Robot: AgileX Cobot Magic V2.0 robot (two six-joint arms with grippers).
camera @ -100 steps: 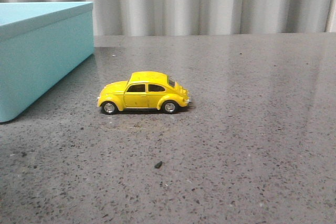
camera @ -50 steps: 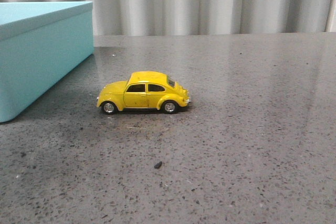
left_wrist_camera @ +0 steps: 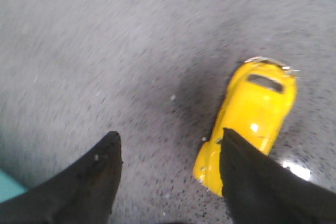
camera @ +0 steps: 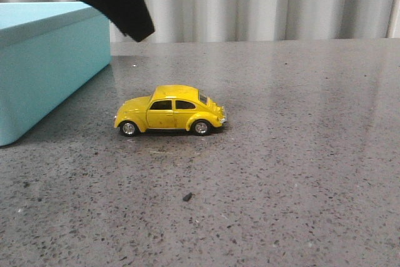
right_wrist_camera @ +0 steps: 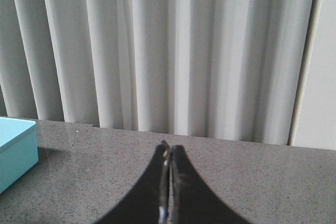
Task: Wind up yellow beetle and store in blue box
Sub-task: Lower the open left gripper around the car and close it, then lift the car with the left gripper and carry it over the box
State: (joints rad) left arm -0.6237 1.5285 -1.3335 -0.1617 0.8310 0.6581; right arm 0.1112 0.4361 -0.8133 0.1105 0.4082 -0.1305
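The beetle (camera: 170, 110) is sitting on the bench (camera: 281, 154), at about four o'clock from the box (camera: 50, 60). The left hand (left_wrist_camera: 168, 150) is hanging above, fingers spread, touching nothing; its wrist view looks blurred. The right hand (right_wrist_camera: 168, 156) is pressed together, holding nothing.

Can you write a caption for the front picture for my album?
Small yellow toy beetle car on speckled grey table, beside big turquoise box.

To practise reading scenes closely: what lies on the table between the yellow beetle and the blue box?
Nothing. In the front view, only bare speckled grey table separates the yellow beetle from the blue box; the left gripper hangs above, touching neither.
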